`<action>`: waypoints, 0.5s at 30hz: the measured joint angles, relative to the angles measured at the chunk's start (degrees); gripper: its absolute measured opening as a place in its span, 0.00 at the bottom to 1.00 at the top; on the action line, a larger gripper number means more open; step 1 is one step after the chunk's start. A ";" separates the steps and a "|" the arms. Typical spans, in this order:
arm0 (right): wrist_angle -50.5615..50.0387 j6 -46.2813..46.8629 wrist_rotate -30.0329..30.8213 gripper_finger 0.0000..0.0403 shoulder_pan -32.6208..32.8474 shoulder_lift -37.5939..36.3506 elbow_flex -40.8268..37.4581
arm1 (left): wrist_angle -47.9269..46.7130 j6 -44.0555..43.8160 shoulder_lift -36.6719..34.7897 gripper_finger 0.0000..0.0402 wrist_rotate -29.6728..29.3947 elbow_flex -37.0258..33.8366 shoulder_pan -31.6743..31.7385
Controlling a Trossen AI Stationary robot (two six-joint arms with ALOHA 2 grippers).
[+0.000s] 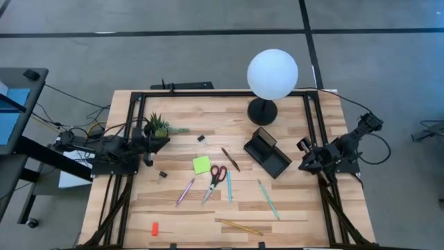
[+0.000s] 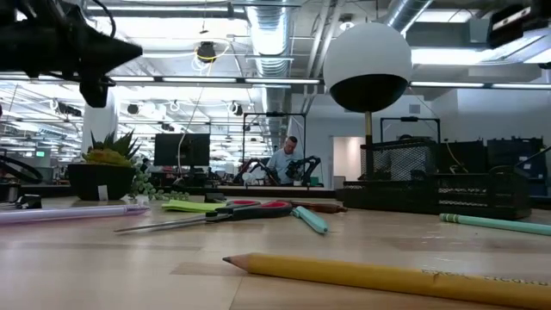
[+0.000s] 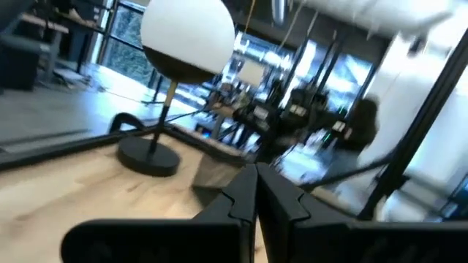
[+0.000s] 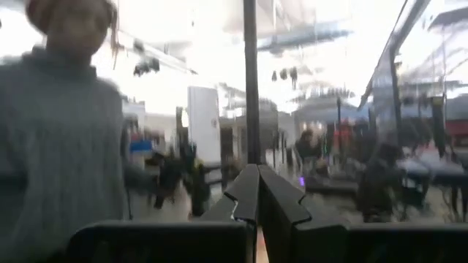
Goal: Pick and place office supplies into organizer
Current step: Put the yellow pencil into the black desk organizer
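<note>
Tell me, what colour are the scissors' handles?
Red. The scissors show best in the high view, lying mid-table.

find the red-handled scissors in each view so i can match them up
High view: red-handled scissors at table centre, below the lime-green sticky-note pad.
Low view: scissors lie flat at mid-left, handles beside the pad.
Left wrist view: not in it.
Right wrist view: not in it.
Shared landmark: the white globe lamp, seen in the high, low and left wrist views.
</note>
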 joint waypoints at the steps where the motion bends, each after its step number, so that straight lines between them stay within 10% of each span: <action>1: 1.69 0.61 0.00 0.00 0.02 -0.02 0.02 | 1.75 -2.04 0.02 0.00 -0.02 0.00 0.00; 8: 9.93 1.30 0.01 0.00 0.02 -0.02 0.66 | 9.76 -2.70 4.75 0.01 -0.41 4.47 0.00; 15: 12.94 -2.57 1.62 0.00 0.01 -0.04 1.07 | 7.80 -2.53 24.70 0.05 2.17 19.66 -0.80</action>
